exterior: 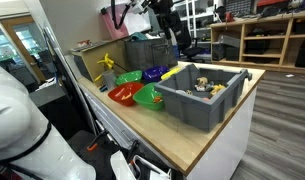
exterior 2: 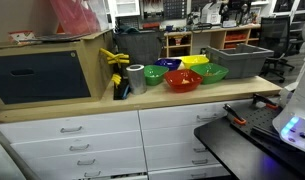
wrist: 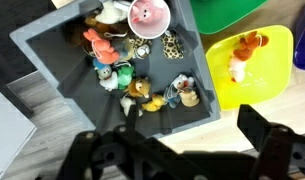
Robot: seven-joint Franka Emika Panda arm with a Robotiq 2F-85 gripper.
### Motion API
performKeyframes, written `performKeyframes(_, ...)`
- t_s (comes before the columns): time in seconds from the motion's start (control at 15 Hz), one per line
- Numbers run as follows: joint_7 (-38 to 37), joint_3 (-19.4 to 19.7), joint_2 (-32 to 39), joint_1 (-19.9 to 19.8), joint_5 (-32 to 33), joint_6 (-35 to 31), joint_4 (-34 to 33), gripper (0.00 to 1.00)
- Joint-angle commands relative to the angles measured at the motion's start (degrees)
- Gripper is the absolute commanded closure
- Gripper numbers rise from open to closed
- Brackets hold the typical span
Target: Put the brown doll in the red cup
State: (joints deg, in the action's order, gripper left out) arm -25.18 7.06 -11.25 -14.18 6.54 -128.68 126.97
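**Gripper hovering open above the toy bin**

I am looking down through the wrist view and seeing the gripper (wrist: 182, 128) hanging with its fingers spread wide and nothing between them. Below it the grey bin (wrist: 52, 62) is holding a jumble of small soft toys. A brownish doll (wrist: 140, 91) is lying near the bin's middle, touching its neighbours. I am taking it for the brown doll, though the toys are too small to be sure. A yellow dish (wrist: 267, 80) is sitting just beside the bin with an orange-and-white toy (wrist: 239, 60) in it.

In both exterior views I am seeing the red cup (exterior: 122, 95) (exterior 2: 182, 80) resting upright on the wooden counter (exterior: 217, 135). It is touching a green bowl (exterior: 149, 97) that is standing between it and the bin.
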Motion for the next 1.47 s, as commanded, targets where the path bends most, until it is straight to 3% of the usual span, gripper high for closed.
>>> performKeyframes(0.0,0.0,0.44,0.14,0.28,0.04,0.25,-0.66,0.0)
performKeyframes(0.33,-1.02,0.14,0.21,0.35,0.06,0.59,-1.25,0.0)
performKeyframes(0.6,3.55,2.52,6.44,0.11,-4.56,11.9,-5.4,0.0)
performKeyframes(0.73,2.3,4.37,10.44,-1.17,-3.63,13.56,-7.56,0.0)
performKeyframes(1.07,0.28,9.18,21.49,-3.04,-6.65,12.48,-13.44,0.0)
performKeyframes(1.4,-1.62,10.45,31.05,-3.34,-11.43,11.73,-18.55,0.0)
